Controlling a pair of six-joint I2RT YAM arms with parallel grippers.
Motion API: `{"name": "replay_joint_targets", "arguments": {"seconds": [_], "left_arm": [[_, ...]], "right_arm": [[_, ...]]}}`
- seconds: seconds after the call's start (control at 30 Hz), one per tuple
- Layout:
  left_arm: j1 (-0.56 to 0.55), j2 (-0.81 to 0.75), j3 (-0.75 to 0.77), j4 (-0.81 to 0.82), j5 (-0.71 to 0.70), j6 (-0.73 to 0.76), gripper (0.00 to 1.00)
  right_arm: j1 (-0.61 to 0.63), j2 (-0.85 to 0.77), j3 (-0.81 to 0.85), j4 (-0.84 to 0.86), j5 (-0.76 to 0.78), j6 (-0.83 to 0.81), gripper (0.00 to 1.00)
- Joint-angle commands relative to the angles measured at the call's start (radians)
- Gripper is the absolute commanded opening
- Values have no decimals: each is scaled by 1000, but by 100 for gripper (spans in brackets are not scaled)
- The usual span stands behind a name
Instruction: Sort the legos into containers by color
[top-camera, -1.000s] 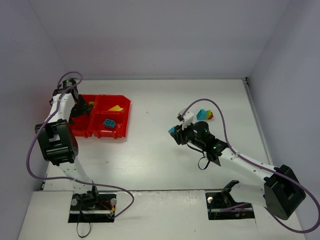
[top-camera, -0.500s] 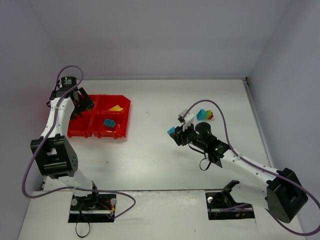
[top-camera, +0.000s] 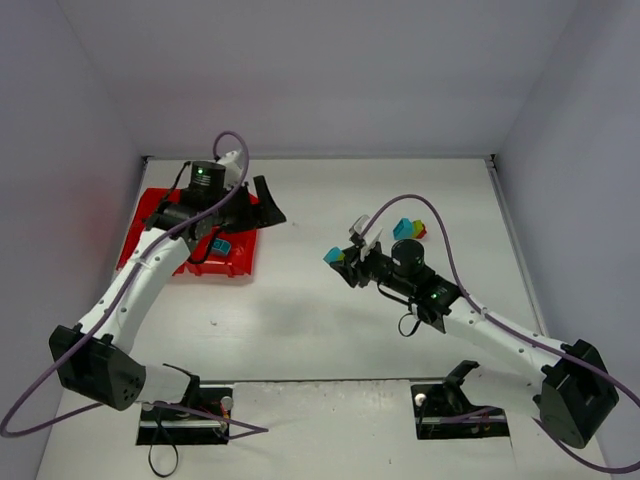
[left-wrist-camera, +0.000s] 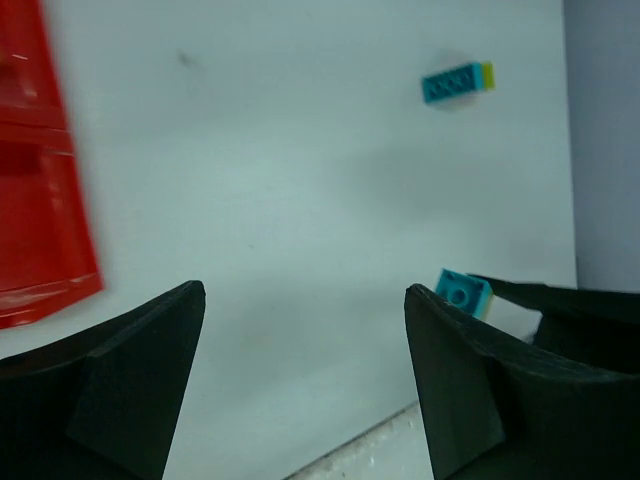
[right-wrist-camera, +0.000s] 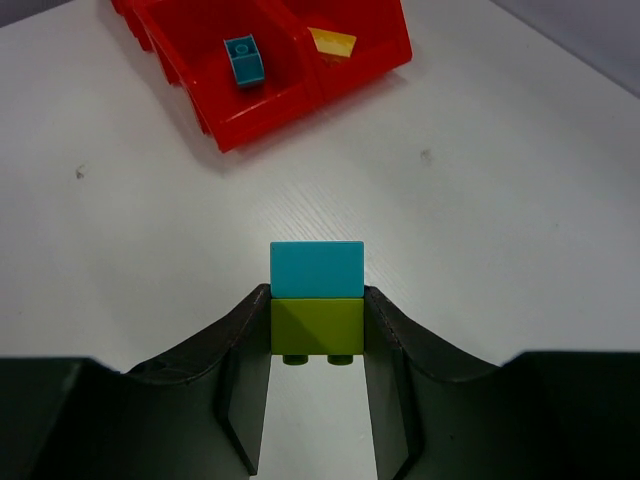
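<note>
Has swung the left gripper (top-camera: 262, 203) off the back of the red tray (top-camera: 150, 205) and out over the bench (right-wrist-camera: 500, 200) toward the middle, jaws spread wide, carrying nothing. Has eased the right gripper (right-wrist-camera: 317, 310) slightly leftward, pinched narrow on a teal-on-lime stack (right-wrist-camera: 317, 285) held above the bench, well short of the tray. Suggests a meeting of arms to pull the stack apart, since two joined colours cannot share a compartment. Shows a loose teal brick (right-wrist-camera: 243, 60) and a yellow piece (right-wrist-camera: 333, 41) in neighbouring compartments; leaves a small cluster of bricks (top-camera: 408, 229) unsorted behind the right arm. Finds no brand, label or writing legible.
</note>
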Motion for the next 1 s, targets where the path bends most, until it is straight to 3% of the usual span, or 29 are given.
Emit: {"name": "replay_joint_targets", "arguments": {"seconds": [0.0, 0.33, 0.8, 0.97], "left_arm": [[-88, -11, -13, 111, 130, -37, 75], [-217, 25, -37, 214, 207, -57, 75], [-261, 76, -74, 201, 213, -47, 74], [-266, 91, -80, 231, 238, -61, 62]], "right_arm": [[18, 12, 96, 65, -38, -55, 0], [67, 70, 155, 45, -43, -101, 1], [70, 72, 170, 51, -44, -109, 0], [70, 64, 161, 56, -38, -108, 0]]}}
